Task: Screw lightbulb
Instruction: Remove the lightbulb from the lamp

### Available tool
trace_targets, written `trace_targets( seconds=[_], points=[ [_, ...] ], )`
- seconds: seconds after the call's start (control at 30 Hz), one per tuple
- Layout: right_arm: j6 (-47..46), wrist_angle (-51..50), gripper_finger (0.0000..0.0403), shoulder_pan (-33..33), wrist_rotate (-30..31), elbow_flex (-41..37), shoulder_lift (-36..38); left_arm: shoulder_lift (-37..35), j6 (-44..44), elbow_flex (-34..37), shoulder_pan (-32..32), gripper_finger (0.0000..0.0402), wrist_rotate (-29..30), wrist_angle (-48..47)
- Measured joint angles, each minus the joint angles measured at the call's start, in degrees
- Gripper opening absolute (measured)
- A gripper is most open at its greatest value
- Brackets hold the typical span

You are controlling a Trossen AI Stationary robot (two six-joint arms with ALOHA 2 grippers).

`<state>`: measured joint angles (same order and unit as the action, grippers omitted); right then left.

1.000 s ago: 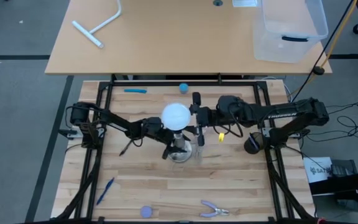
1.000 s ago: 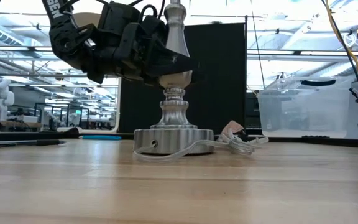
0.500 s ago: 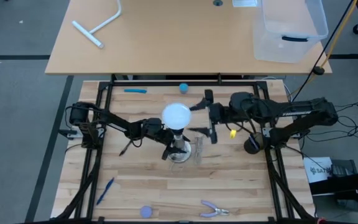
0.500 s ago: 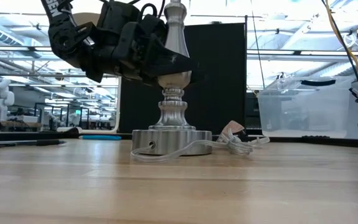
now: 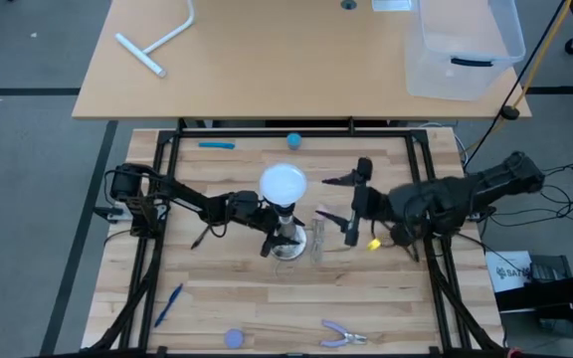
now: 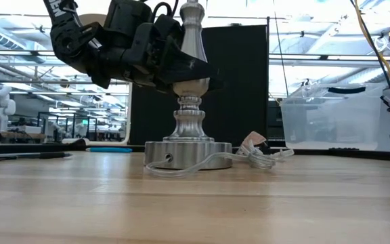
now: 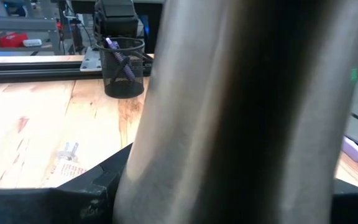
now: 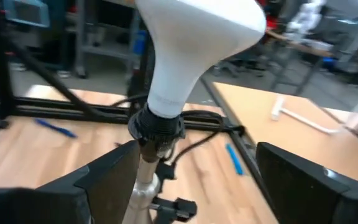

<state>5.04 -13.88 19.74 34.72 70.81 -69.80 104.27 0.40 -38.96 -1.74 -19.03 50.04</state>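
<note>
The white lightbulb stands with its neck in the black socket on top of a silver lamp stand. The stand's round base rests on the wooden table. My left gripper comes in from the table's left and is shut on the stand's stem, below the bulb. My right gripper hovers open to the right of the bulb at about bulb height. Its fingers point at the bulb and touch nothing. In the right wrist view the bulb shows ahead of the fingers. My left gripper pinches the stand's silver stem between its two fingers. It comes in nearly level from the table's left, and the fingers lie across the upright stem. The grip is well above the base, which stays on the table.
A clear cord with a tag trails from the base. A small blue ball and a blue pen lie at the far edge. Another pen, a purple disc and pliers lie near the front. A mesh cup stands at the right.
My right gripper has drawn back from the bulb toward the table's right edge and a little toward the near edge, swinging round as it went. The bulb stays in the socket. The stand and my left gripper have kept their place.
</note>
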Motion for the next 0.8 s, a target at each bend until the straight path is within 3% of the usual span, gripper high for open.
trace_targets(
  seconds=[0.27,0.47,0.63,0.8],
  points=[
    [-2.6,17.2,0.0314,11.4,31.1,-10.2,-6.0,0.0,-0.1,0.0,0.0,0.0258,1.1,0.0],
    [-11.6,26.8,0.0314,15.9,49.2,-15.6,-13.0,0.0,-0.2,0.0,0.0,0.0258,1.7,0.1],
    [-14.0,34.2,0.0314,14.1,50.6,-14.7,-20.3,0.0,-0.5,0.0,0.0,0.0258,3.3,0.3],
    [0.2,46.3,0.0314,13.2,47.8,-9.4,-25.6,0.0,-1.1,0.0,0.0,0.0258,5.3,0.5]
  ],
)
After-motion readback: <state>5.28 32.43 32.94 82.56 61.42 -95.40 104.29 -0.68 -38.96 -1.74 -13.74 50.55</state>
